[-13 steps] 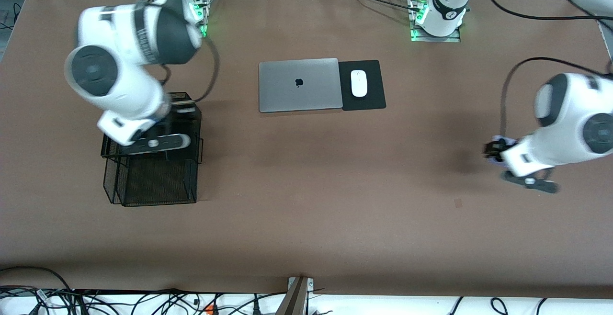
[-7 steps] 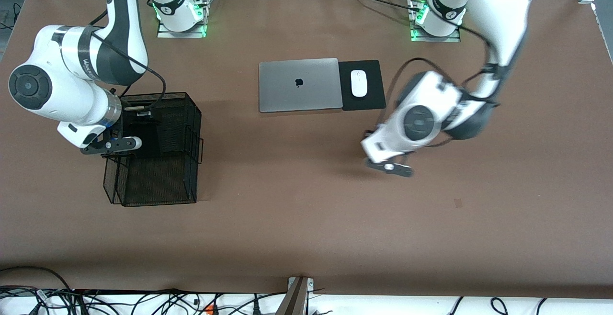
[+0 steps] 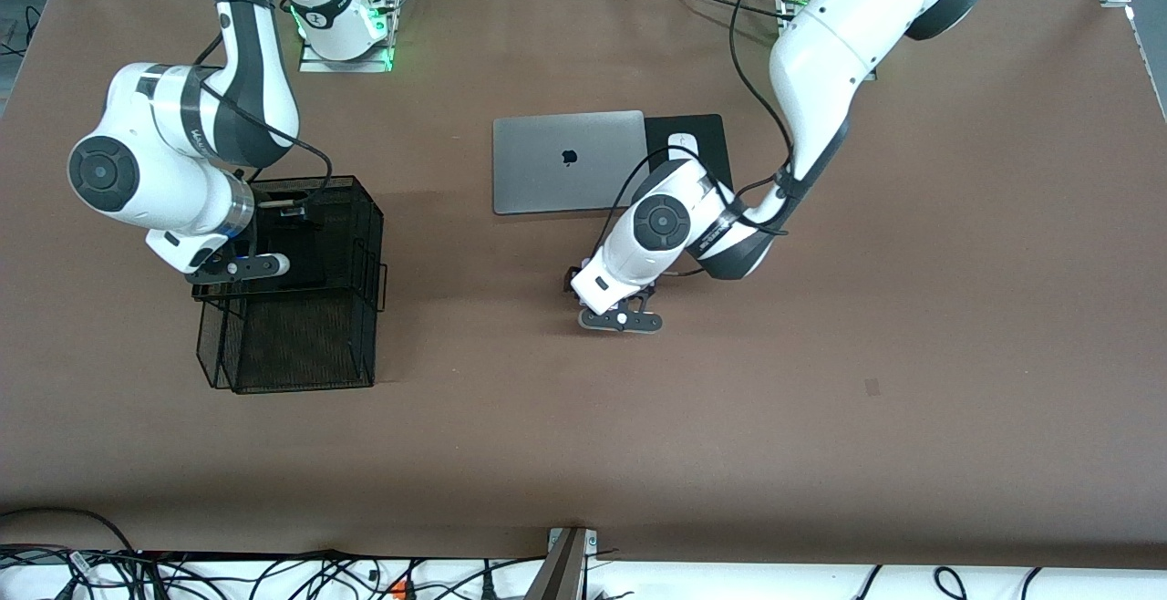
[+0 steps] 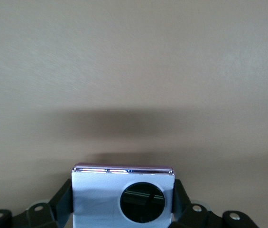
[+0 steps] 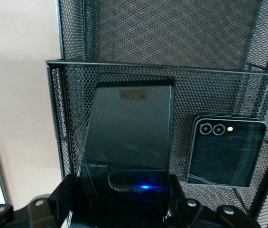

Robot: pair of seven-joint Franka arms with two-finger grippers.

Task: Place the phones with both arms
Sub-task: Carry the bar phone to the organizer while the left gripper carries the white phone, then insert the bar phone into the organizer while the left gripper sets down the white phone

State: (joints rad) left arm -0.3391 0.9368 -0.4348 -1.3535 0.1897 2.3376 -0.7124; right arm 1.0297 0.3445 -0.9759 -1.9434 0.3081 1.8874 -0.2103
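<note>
On the brown table [image 3: 912,326], a black mesh basket [image 3: 356,235] holds the small black phone [image 5: 226,152]. Over it, the right gripper [image 5: 119,199] clasps the long black phone [image 5: 129,137]. Over bare table near the laptop [image 3: 565,162], the left gripper [image 4: 123,209] clamps the lilac-white phone [image 4: 96,199].

The right gripper [image 5: 119,202] clamps the long black phone [image 5: 126,152], seemingly inside the mesh basket [image 5: 62,118], beside the squarish black phone [image 5: 224,152].
</note>
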